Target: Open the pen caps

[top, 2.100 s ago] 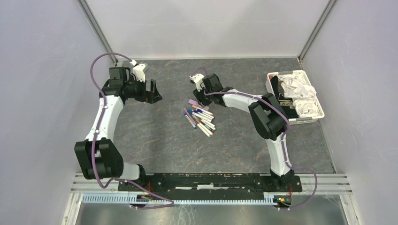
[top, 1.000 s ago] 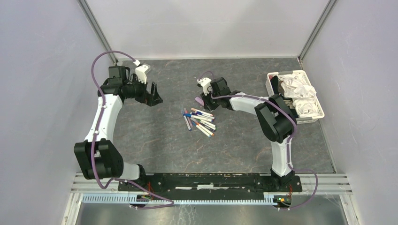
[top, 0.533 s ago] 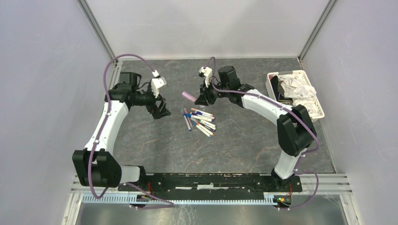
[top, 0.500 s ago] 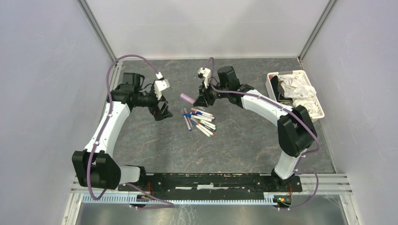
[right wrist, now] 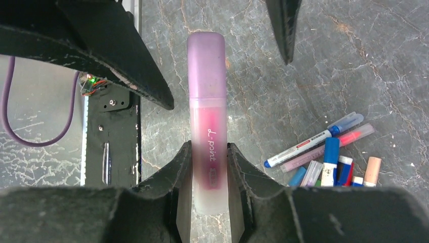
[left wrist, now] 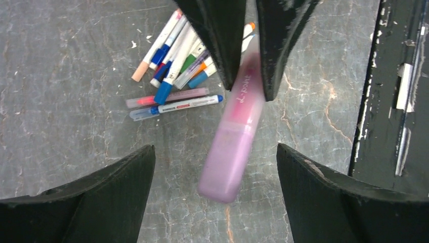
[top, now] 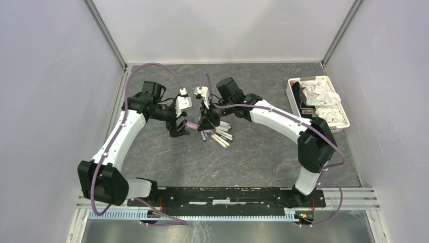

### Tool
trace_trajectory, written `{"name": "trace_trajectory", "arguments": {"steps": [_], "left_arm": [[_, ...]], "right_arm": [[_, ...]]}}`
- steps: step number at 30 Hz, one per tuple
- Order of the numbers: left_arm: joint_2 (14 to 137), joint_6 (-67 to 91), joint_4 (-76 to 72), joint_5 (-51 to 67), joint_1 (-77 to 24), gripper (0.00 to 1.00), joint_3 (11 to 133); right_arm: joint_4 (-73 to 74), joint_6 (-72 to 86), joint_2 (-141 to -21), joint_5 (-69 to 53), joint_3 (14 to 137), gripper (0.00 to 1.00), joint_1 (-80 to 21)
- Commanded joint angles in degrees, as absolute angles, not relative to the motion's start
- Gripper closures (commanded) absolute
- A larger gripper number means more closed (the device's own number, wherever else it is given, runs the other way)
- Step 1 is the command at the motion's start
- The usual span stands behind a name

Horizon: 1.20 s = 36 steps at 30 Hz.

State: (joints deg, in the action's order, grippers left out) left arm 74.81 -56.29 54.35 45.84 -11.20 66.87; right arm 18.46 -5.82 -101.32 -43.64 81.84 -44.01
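Right pincer clamps the pink marker, its purple cap between the wide-open jaws of my left pincer; off-centre closing could lever it loose.

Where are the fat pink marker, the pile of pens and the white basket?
pink marker (right wrist: 206,76): right wrist view, on its purple end.
pile of pens (left wrist: 176,62): left wrist view, a white barrel.
white basket (top: 292,94): top external view, left rim.

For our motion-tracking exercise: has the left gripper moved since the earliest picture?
Yes. The left gripper has moved right, toward the fixed pen pile.
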Motion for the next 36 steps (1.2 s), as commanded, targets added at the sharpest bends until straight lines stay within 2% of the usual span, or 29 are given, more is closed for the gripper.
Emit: {"name": "trace_trajectory", "arguments": {"steps": [1,8,10,11,12,13,14,15,16,18,30,33,36], "left_arm": [[73.6,-61.2,57.2,49.0,-12.1,0.10,66.9],[73.3,-63.8,60.1,52.9,-12.7,0.43,67.4],[73.6,-64.7,60.7,52.9,-12.8,0.60,67.7],[73.7,-65.1,60.9,52.7,-12.8,0.74,67.6],[73.6,-65.4,60.9,52.3,-12.8,0.82,67.6],[73.6,-65.8,60.9,51.8,-12.8,0.88,67.5],[73.5,-66.0,60.7,51.5,-12.8,0.92,67.3],[73.5,-66.0,60.4,51.4,-12.8,0.93,67.2],[73.5,-65.7,60.1,51.5,-12.8,0.94,67.2],[73.6,-65.2,59.9,52.1,-12.8,0.94,67.7],[72.9,-65.3,61.3,52.4,-12.8,0.98,68.5],[72.9,-65.5,62.2,52.8,-12.8,0.98,69.1],[73.0,-65.6,63.3,53.9,-12.7,0.98,69.7]], "right_arm": [[19.3,-6.9,-102.9,-43.3,85.6,1.00,-45.1],[19.7,-6.9,-103.9,-43.7,87.2,1.00,-45.5],[19.6,-6.9,-103.8,-43.4,87.2,1.00,-45.4],[19.7,-6.9,-103.7,-43.2,87.0,1.00,-45.5],[19.7,-7.0,-103.5,-43.2,86.9,1.00,-45.5],[19.7,-7.0,-103.3,-43.2,86.7,0.95,-45.4],[19.5,-6.9,-103.2,-43.3,86.3,0.80,-45.4],[18.6,-6.4,-103.2,-43.7,85.9,0.62,-45.3],[17.3,-5.4,-103.3,-44.5,85.5,0.51,-45.4],[14.1,-3.0,-103.9,-46.0,85.1,0.44,-45.4],[12.7,-3.5,-107.2,-51.4,84.1,0.40,-45.5],[12.1,-3.6,-107.0,-51.6,83.1,0.48,-45.5],[10.5,-2.8,-106.6,-52.3,82.6,0.67,-45.6]]}}
